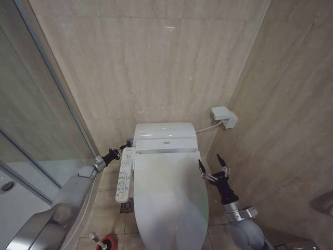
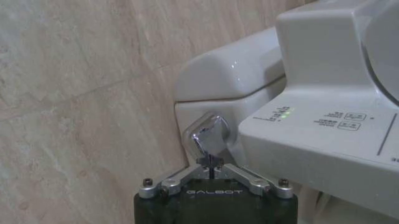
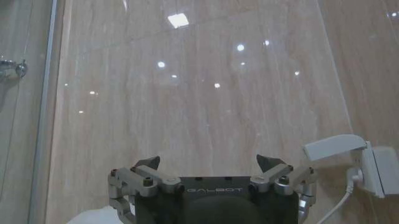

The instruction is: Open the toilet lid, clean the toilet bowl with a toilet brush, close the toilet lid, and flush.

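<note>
Looking down from the head view, the toilet lid (image 1: 169,195) lies closed at bottom centre; the toilet brush (image 1: 105,241) stands bottom left. The right gripper (image 1: 214,166) hovers beside the lid, fingers apart. In the left wrist view, the left gripper (image 2: 211,169), fingers together, touches the chrome flush lever (image 2: 209,136).

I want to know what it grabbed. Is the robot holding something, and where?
The left end effector is shut against the shiny chrome flush lever at its lower tip. The right end effector is open, holding nothing.

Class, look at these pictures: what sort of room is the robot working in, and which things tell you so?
Almost certainly a bathroom: a bidet toilet with its toilet lid closed, a glass shower screen beside it, and tiled walls.
</note>
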